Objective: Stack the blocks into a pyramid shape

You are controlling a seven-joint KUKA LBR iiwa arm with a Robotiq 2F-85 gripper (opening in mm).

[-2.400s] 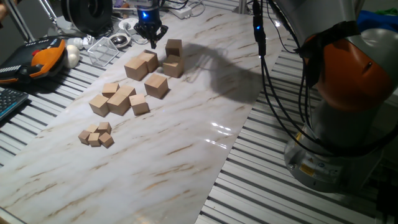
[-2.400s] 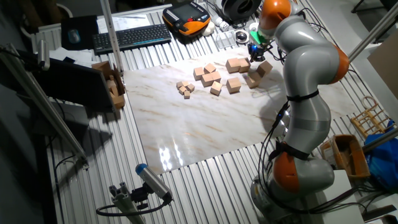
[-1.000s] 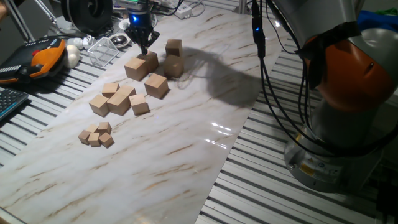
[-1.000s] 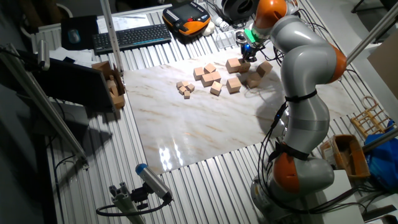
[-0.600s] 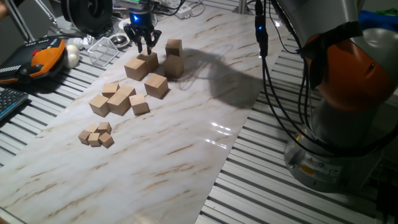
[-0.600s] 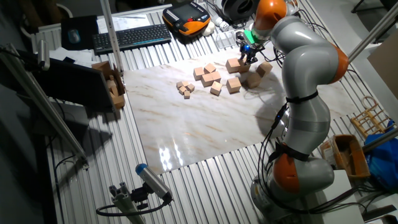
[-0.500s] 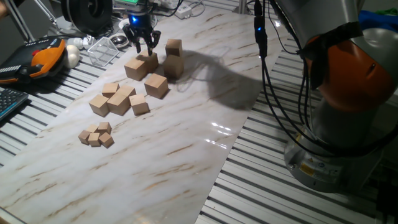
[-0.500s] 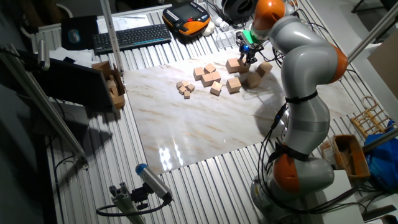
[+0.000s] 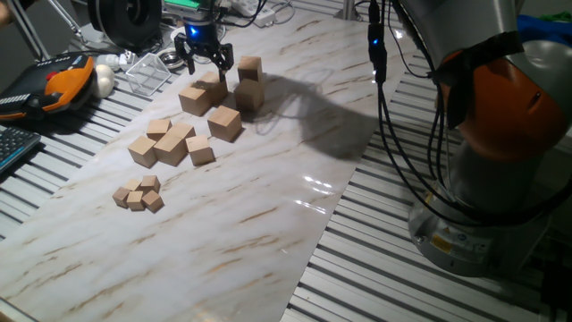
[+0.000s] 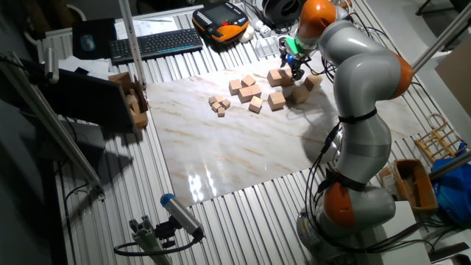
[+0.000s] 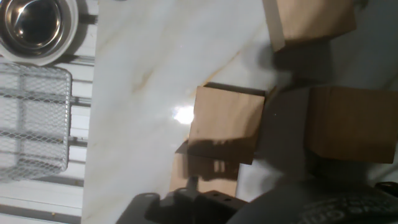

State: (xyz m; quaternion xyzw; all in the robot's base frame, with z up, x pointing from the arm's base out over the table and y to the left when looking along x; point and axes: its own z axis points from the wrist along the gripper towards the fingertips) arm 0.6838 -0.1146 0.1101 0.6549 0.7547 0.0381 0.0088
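Several large tan blocks lie at the far end of the marble sheet. In one fixed view a touching pair (image 9: 204,93) sits at the back left, one block (image 9: 225,122) lies in front of it, and two more (image 9: 249,82) lie to the right. My gripper (image 9: 206,61) hangs just above the pair, open and holding nothing. The other fixed view shows the gripper (image 10: 294,63) over the same block (image 10: 278,76). In the hand view one block (image 11: 225,123) lies centred below, with another block (image 11: 351,124) to its right. The fingertips are hidden there.
Medium wooden cubes (image 9: 168,143) and tiny cubes (image 9: 138,193) lie nearer the front left. A wire mesh basket (image 9: 148,72) and a steel bowl (image 11: 37,23) stand just off the sheet beside the gripper. An orange-and-black pendant (image 9: 63,79) lies farther left.
The gripper shifted only a little near the back-left pair. It hovered there with its fingers together, then lifted slightly and spread them open.
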